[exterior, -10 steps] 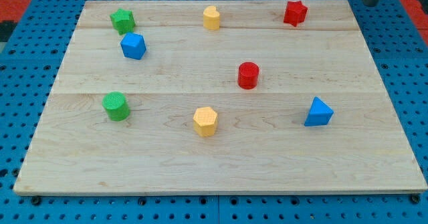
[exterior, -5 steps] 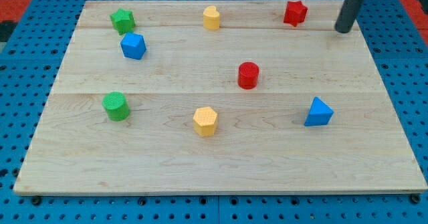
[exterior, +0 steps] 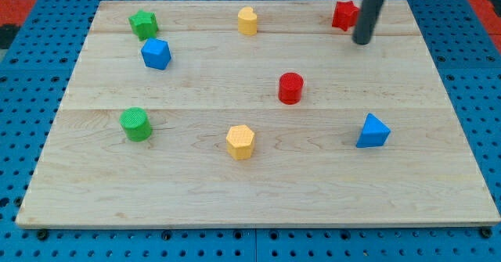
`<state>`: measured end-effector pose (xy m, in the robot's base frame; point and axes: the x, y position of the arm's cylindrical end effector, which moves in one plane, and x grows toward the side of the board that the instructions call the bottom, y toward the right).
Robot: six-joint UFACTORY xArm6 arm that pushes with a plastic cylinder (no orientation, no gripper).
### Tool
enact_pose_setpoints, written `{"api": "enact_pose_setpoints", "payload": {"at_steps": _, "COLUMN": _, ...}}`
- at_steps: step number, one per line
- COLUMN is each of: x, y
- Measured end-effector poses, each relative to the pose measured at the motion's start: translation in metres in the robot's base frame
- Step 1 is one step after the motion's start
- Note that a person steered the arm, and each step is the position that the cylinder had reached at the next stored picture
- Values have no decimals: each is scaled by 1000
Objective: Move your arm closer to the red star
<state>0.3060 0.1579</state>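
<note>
The red star [exterior: 343,16] sits near the view's top right of the wooden board [exterior: 258,192]. The dark rod comes down from the view's top and partly covers the star's right edge. My tip [exterior: 362,41] rests on the board just below and right of the red star, very close to it; I cannot tell if it touches.
A red cylinder [exterior: 290,87] stands mid-board. A blue triangular block [exterior: 373,131] is at lower right. A yellow hexagon [exterior: 241,141], a yellow block [exterior: 247,20], a green cylinder [exterior: 136,124], a green star [exterior: 143,24] and a blue block [exterior: 156,54] lie to the left.
The rod has moved in from the view's top right corner, leftward across the board, and its tip now sits beside the red star. No block has moved.
</note>
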Motion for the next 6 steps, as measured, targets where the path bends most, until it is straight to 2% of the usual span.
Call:
{"api": "enact_pose_setpoints", "payload": {"at_steps": 1, "x": 14, "y": -25}}
{"api": "enact_pose_setpoints", "payload": {"at_steps": 3, "x": 14, "y": -41}}
{"api": "enact_pose_setpoints", "payload": {"at_steps": 4, "x": 7, "y": -29}}
{"api": "enact_pose_setpoints", "payload": {"at_steps": 5, "x": 6, "y": 65}}
{"api": "enact_pose_setpoints", "payload": {"at_steps": 6, "x": -38, "y": 84}}
